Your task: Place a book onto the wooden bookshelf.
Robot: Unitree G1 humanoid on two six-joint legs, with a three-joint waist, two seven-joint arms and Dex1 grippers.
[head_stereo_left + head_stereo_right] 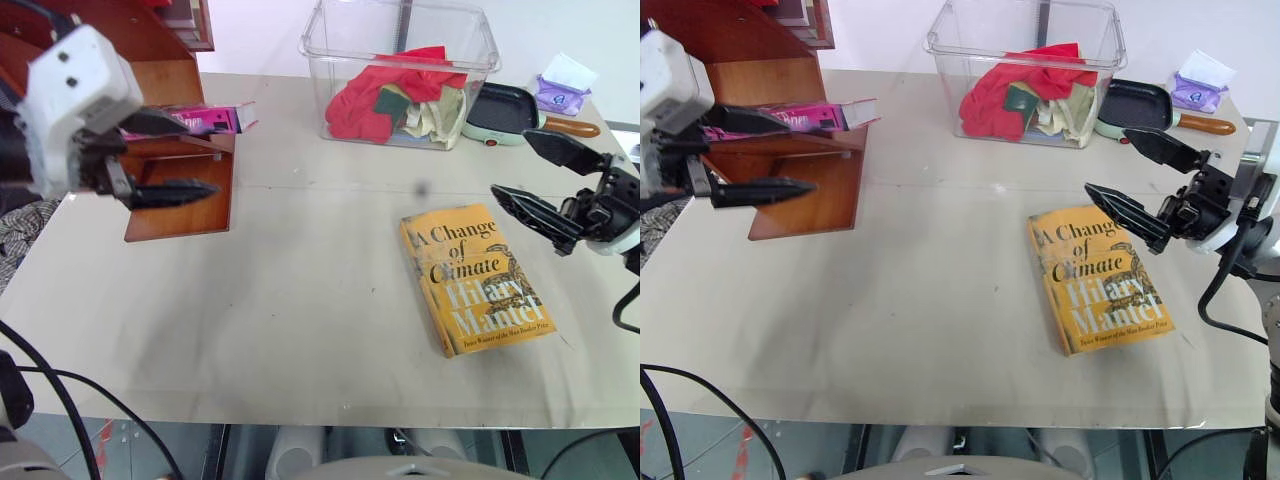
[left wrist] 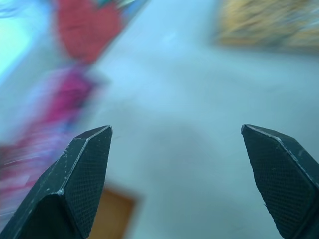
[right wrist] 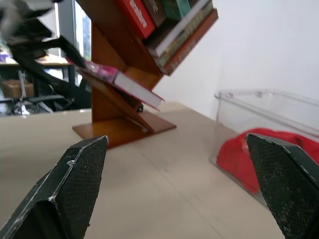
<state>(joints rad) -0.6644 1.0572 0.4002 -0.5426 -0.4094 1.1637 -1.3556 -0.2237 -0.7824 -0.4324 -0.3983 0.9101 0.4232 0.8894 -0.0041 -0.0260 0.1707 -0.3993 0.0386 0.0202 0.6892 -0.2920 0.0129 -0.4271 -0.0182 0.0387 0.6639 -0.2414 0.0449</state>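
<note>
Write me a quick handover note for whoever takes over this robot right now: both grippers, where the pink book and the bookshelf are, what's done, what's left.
Left gripper: fingers open, holding nothing, just in front of the bookshelf.
Right gripper: fingers open, empty, raised beside the yellow book that lies on the table.
The pink book lies on a slanted board of the wooden bookshelf, one end sticking out past the board.
Done: the book is on the shelf and let go.
Left: draw the left arm clear; check that the book sits steady.

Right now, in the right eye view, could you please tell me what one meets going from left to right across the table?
Wooden bookshelf holding the pink book → clear bin of cloths → yellow book → right pincer.
</note>
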